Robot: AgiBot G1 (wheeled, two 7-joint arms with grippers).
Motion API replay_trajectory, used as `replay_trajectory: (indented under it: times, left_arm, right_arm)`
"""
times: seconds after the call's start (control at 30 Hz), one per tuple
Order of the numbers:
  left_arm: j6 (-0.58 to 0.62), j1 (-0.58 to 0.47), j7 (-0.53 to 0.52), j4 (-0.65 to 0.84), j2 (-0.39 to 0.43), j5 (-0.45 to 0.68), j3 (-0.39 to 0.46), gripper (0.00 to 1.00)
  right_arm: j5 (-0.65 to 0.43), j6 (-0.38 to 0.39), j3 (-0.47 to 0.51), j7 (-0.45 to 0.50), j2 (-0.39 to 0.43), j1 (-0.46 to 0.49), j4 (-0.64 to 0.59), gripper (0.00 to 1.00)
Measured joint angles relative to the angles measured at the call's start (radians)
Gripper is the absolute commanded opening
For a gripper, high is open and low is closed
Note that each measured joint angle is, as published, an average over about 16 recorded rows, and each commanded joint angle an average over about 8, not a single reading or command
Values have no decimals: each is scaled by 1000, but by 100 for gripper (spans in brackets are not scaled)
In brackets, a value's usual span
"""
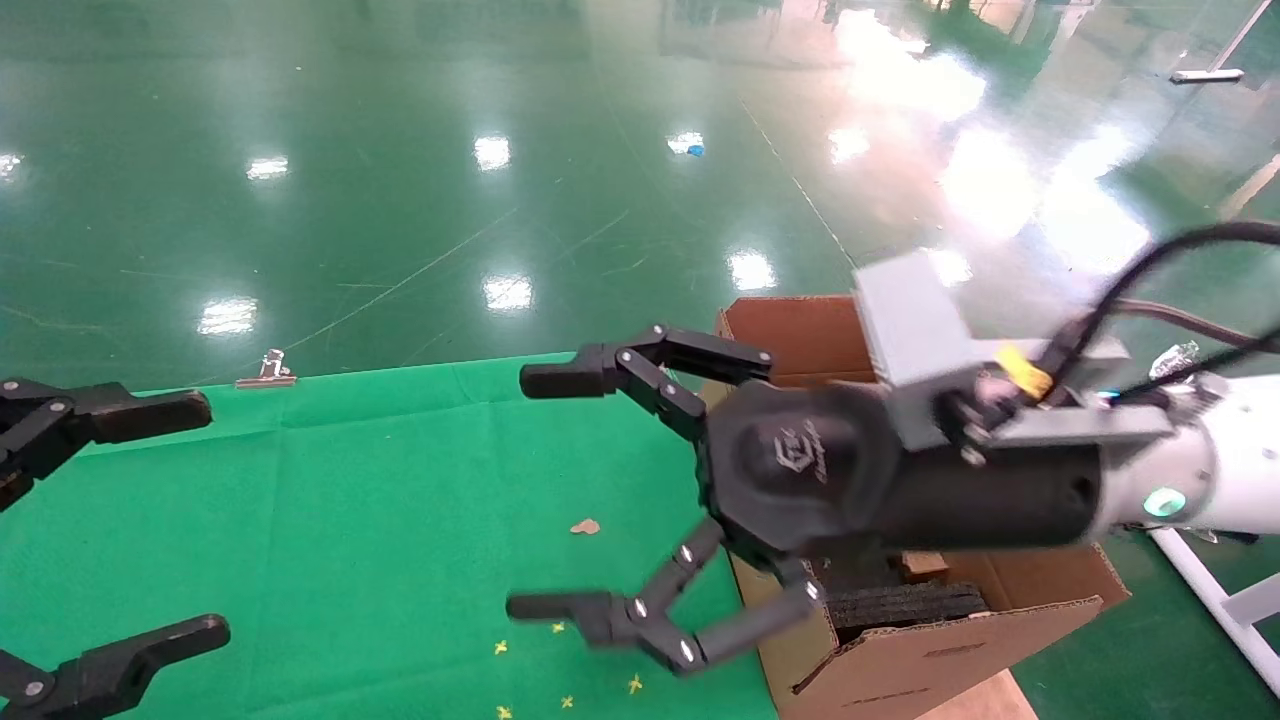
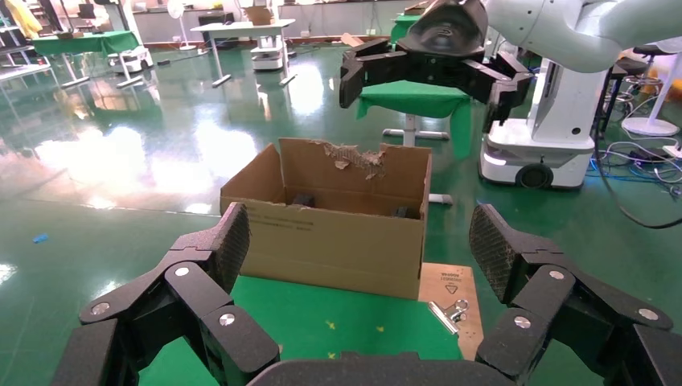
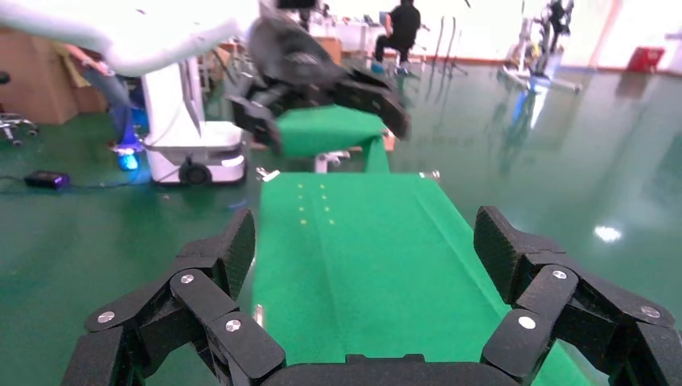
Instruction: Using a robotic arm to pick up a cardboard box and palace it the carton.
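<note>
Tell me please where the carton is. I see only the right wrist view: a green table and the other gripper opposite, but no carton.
Observer: In the head view the carton stands at the table's right edge, under the right arm's wrist. The open right gripper reaches out from there over the green cloth.
Operator: Is something inside it?
Observer: Yes, the left wrist view looks into it, and black foam blocks line the inside.
Operator: And the cardboard box, is it on the table?
Observer: Yes, it is the same carton, on the table at its right edge. The head view also shows a small brown scrap lying on the cloth.
</note>
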Motion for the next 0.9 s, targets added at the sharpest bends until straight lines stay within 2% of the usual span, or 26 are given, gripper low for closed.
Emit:
replay_trajectory:
  times: [0.27,0.9]
  left_arm:
    - [0,0,0,0,0,0,0,100]
    - [0,0,0,0,0,0,0,100]
  right_arm:
    - [11,-8,40,-11,7,-32,29,100]
    - [2,-1,7,-4,2,-6,6,100]
